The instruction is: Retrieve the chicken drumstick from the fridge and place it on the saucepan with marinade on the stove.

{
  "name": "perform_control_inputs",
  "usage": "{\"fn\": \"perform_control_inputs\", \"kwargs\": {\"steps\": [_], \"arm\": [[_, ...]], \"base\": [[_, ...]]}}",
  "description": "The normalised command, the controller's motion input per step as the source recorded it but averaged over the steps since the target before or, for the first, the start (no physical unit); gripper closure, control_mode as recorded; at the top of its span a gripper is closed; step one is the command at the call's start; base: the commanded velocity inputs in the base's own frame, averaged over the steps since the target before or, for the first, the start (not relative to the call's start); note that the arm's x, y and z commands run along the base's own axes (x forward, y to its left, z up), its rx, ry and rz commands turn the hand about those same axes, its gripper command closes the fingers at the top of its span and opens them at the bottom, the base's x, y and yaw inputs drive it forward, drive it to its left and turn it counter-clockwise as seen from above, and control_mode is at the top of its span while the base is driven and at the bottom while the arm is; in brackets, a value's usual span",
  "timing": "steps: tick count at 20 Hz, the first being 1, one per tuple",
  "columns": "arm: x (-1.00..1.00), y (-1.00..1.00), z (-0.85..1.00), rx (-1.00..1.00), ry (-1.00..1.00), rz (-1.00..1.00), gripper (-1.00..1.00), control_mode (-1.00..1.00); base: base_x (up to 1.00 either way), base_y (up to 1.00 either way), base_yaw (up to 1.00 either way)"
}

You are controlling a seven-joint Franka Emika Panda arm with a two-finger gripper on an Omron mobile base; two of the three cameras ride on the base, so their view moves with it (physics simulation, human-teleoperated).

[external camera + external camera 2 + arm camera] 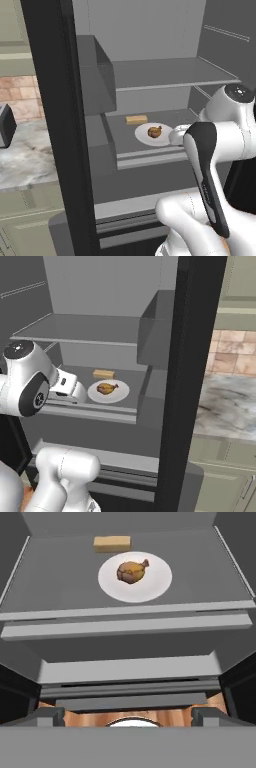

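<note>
The fridge (160, 75) stands open, its black door (55, 125) at the left of the left base view. On its middle shelf a golden-brown chicken drumstick (154, 131) (106, 388) (131, 571) lies on a white plate (142, 136) (119, 395) (155, 587). My gripper (175, 136) (79, 392) (128, 716) hovers in front of the shelf's edge, just short of the plate. Its fingertips (47, 714) stand wide apart with nothing between them. The saucepan and the stove are out of view.
A paler tan block (136, 119) (112, 543) lies behind the plate. An upper shelf (170, 75) hangs above it, and grey door bins (95, 75) jut out at the side. A marble counter (25, 155) (230, 406) runs beside the fridge, with a dark appliance (6, 125) on it.
</note>
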Motion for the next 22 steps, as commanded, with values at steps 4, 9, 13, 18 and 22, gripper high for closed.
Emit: {"fn": "perform_control_inputs", "kwargs": {"steps": [4, 9, 13, 18, 22], "arm": [[0.00, 0.00, -0.48, -0.05, -0.26, -0.01, -1.00, -1.00], [0.15, 0.01, -0.16, -0.04, -0.23, -0.03, -1.00, -1.00], [0.52, 0.01, 0.00, 0.00, -0.03, -0.06, -1.00, -1.00], [0.66, 0.00, 0.00, 0.00, 0.00, -0.04, -1.00, -1.00], [0.56, 0.00, -0.01, 0.02, 0.07, -0.02, -1.00, -1.00]], "base": [[0.00, 0.00, 0.00], [0.00, 0.00, 0.00], [0.00, 0.00, 0.00], [0.00, 0.00, 0.00], [0.00, 0.00, 0.00]]}}
